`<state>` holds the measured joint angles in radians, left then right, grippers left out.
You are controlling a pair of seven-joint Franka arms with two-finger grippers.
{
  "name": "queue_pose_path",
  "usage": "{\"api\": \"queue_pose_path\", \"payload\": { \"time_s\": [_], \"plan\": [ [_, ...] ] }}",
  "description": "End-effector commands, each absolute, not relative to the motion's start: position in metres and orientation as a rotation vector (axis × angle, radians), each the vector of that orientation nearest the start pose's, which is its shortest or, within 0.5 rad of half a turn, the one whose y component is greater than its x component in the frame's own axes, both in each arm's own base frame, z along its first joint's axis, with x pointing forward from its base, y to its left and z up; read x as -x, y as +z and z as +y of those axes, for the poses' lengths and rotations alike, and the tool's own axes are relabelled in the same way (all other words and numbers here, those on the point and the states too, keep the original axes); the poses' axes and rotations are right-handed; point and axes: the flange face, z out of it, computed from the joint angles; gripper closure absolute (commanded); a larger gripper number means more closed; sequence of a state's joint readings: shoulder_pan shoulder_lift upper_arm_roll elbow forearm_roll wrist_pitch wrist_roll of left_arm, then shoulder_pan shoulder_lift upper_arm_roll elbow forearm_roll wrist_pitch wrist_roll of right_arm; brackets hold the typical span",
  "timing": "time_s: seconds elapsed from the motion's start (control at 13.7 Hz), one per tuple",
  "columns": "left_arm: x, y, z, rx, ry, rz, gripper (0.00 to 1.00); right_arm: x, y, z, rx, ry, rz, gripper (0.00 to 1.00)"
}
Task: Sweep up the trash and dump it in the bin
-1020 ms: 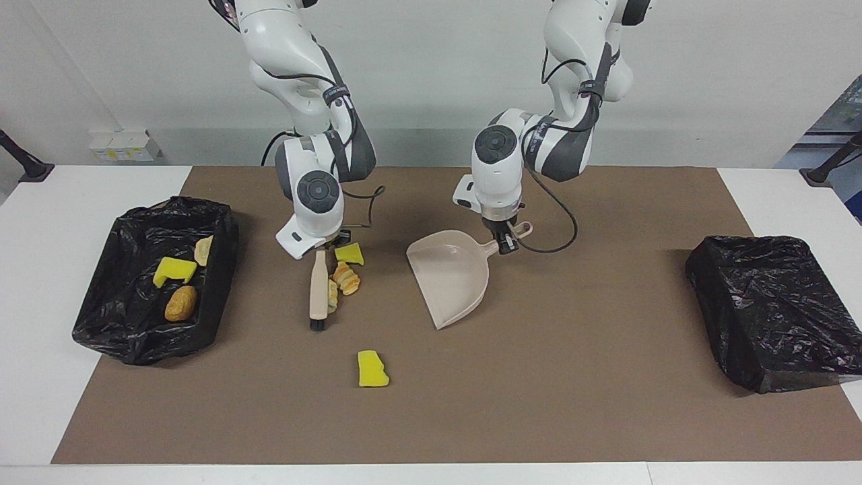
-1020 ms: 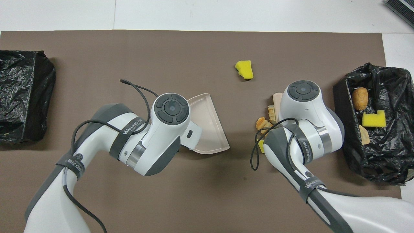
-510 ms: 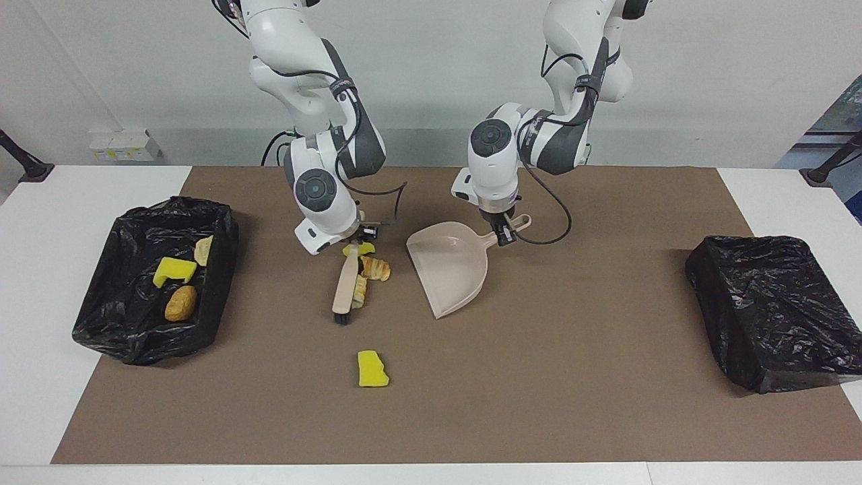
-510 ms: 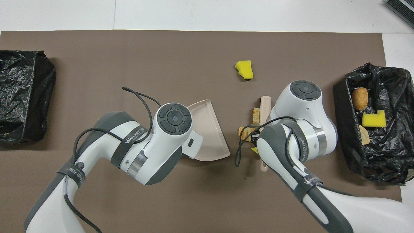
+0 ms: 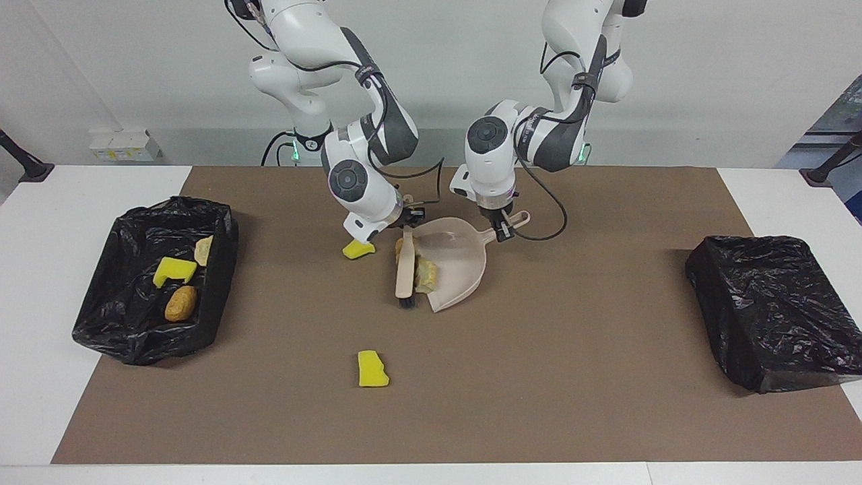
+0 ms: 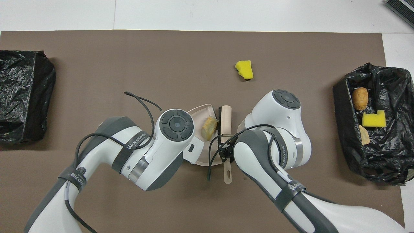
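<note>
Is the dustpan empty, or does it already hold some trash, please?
Not empty: the dustpan holds a pastry piece, with the brush at its mouth.

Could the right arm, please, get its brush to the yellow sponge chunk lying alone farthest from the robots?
Probably yes. The right gripper is shut on the brush at the dustpan, and only bare brown mat lies between the brush and the sponge chunk.

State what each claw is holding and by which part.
The right claw grips the beige plastic brush by its handle. The left claw grips the beige plastic dustpan by its handle.
</note>
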<state>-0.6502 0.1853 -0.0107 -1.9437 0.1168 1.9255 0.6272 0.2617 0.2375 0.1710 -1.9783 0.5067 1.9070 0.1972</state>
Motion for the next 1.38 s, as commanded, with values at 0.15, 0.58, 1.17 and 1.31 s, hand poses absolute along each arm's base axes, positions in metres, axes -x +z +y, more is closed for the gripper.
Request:
{"api": "queue_pose_path", "payload": {
  "time_s": [0.15,0.58,1.17,1.31],
  "plan": [
    [-0.45,0.371,-0.336,2.346,0.308,1.869,1.0,-0.513,0.396,0.228,2.622,0.517,-0.009,1.0],
    [-0.452,0.372,-0.338,2.345,0.279,1.877,1.0,-0.512,0.407,0.132,2.904,0.642,-0.052,1.0],
    [-0.445,0.372,-0.342,2.243,0.302,1.995,1.0,-0.41,0.359,0.087,3.076,0.663,0.165,1.0],
    [-0.442,0.37,-0.341,2.234,0.316,2.001,1.0,-0.396,0.345,0.131,3.125,0.701,0.275,1.0]
  ]
}}
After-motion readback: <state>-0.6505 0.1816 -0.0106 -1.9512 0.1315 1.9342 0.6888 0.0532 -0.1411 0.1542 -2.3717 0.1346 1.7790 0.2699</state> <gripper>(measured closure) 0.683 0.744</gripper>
